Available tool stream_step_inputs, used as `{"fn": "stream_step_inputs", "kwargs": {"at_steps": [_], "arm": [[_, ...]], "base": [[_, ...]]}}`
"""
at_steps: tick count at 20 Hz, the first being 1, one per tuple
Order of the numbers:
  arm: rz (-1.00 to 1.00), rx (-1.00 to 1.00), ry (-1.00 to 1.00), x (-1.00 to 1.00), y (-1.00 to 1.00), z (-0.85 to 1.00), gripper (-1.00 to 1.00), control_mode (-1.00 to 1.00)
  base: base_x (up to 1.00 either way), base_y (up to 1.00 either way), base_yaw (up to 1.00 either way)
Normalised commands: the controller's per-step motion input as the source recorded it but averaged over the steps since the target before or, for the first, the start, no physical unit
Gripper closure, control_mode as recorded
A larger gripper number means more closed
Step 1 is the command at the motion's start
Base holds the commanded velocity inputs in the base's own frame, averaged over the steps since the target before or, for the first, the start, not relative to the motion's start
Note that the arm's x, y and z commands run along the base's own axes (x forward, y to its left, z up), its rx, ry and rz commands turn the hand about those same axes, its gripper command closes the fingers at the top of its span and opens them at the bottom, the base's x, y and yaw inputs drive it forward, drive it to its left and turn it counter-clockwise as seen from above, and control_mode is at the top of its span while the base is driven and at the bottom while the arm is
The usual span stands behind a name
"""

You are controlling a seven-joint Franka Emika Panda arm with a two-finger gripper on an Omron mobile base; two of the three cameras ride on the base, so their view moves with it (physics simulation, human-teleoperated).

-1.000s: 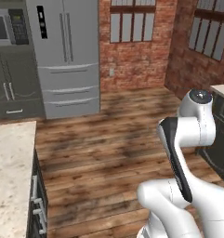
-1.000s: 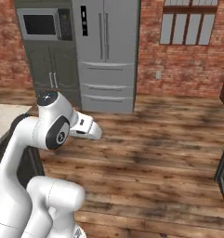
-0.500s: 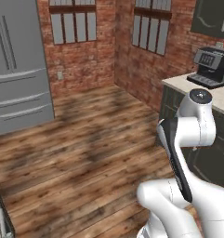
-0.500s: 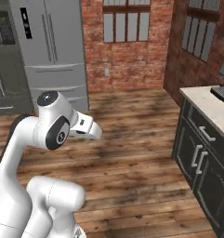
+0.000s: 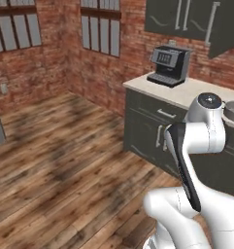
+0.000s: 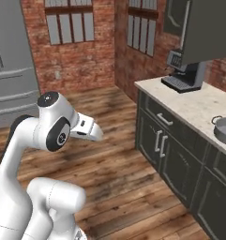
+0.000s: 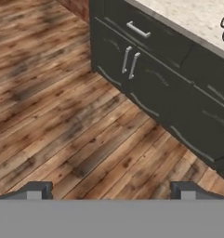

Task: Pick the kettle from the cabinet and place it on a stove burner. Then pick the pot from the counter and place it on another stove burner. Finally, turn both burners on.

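View swung from refrigerator to bench (image 6: pixel 199 105) and pot (image 6: pixel 223 129); claw (image 7: pixel 111 190) held wide apart, nothing grasped.

— What colour was the counter (image 6: pixel 194 104)?
— Beige and speckled, over dark grey cupboards (image 7: pixel 146 74). The pot (image 6: pixel 224 130) was grey, the floor (image 5: pixel 65 160) streaked brown wood.

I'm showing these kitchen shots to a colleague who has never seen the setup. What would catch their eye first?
Most likely the big white robot arm filling the foreground, its open gripper hanging over bare wood floor. Next, the black coffee machine on the beige counter against the brick wall, below dark wall cabinets. The grey pot sits further along that counter, at the right edge of the right base view.
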Motion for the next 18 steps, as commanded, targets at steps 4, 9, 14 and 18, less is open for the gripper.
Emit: {"fn": "stream_step_inputs", "kwargs": {"at_steps": [4, 9, 14, 18], "arm": [[0.00, 0.00, 0.00, 0.00, 0.00, 0.00, -1.00, 1.00], [0.00, 0.00, 0.00, 0.00, 0.00, 0.00, -1.00, 1.00], [0.00, 0.00, 0.00, 0.00, 0.00, 0.00, -1.00, 1.00], [0.00, 0.00, 0.00, 0.00, 0.00, 0.00, -1.00, 1.00]], "base": [[0.26, 0.00, -0.46], [0.37, 0.00, -0.45], [0.46, 0.00, -0.42], [0.53, 0.00, -0.41]]}}
